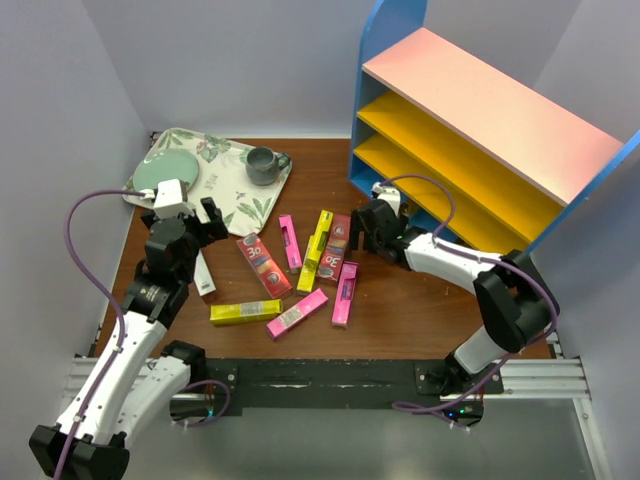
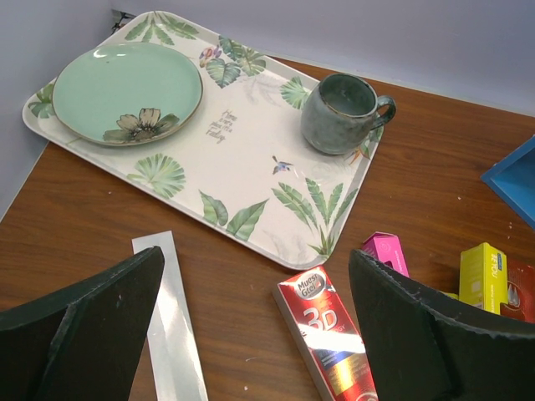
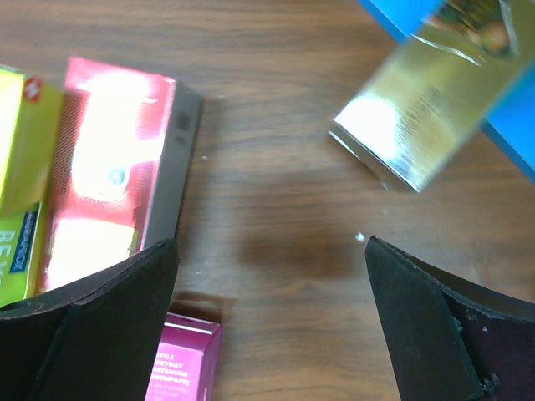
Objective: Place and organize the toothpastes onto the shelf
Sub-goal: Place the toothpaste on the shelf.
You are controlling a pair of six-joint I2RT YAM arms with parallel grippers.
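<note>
At the table's (image 1: pixel 400 310) far right corner stands the shelf (image 1: pixel 490 100), and the toothpastes (image 1: pixel 318 250) lie scattered flat on the wood around the middle. Toward the left edge a white carton (image 2: pixel 171 317) lies just beside a red carton (image 2: pixel 326 338). The left gripper (image 2: pixel 255 261) hangs over that pair with its jaws spread wide, holding nothing. Beyond them, in the far left corner, a tray (image 2: pixel 259 180) carries a plate (image 2: pixel 125 88) and a mug (image 2: pixel 338 113). Close to the shelf, the right gripper (image 3: pixel 267 251) is low over bare wood, jaws likewise apart and empty. A dark red carton (image 3: pixel 117 175) and a yellow carton (image 3: pixel 25 150) lie side by side near one finger, with a pink carton (image 3: pixel 188 355) just under it. A gold carton (image 3: pixel 410 125) lies at the shelf's blue foot; whether it touches the panel I cannot tell.
</note>
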